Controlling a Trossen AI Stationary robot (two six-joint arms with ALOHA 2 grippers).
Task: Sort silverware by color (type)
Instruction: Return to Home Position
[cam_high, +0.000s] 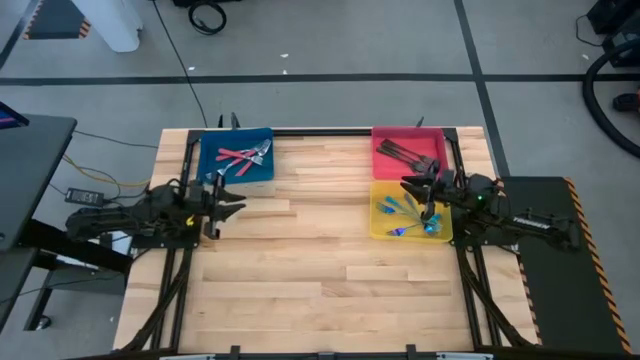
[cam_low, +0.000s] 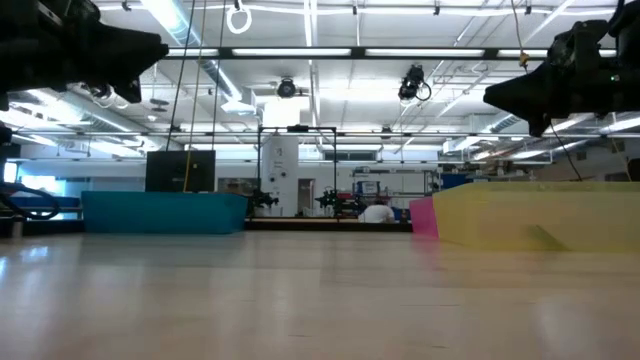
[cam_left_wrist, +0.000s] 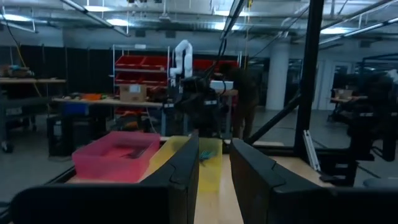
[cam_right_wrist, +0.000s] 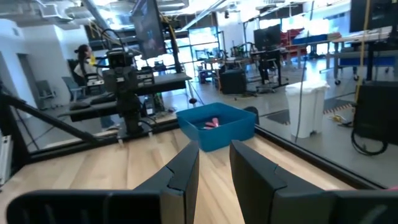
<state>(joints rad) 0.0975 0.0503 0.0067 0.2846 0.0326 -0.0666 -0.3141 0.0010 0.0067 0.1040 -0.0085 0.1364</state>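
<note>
Both arms reach level inward from the frame's sides: left gripper (cam_high: 232, 208) at mid-left, right gripper (cam_high: 410, 185) above the yellow tray (cam_high: 378, 232), each with fingers slightly parted and empty. In the blue tray (cam_high: 207, 160), upper left, pink forks (cam_high: 240, 155) lie mostly crosswise. Upper right, dark forks (cam_high: 398, 150) slant in the red tray (cam_high: 430, 138). The blue forks (cam_high: 405, 215) in the yellow tray point various ways.

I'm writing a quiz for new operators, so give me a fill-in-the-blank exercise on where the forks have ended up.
1. The pink forks lie in the ____ tray.
2. The blue forks lie in the ____ tray.
3. The dark forks lie in the ____ tray.
4. The left gripper and the right gripper are open and hold ____.

Missing words: blue; yellow; red; nothing.
</note>
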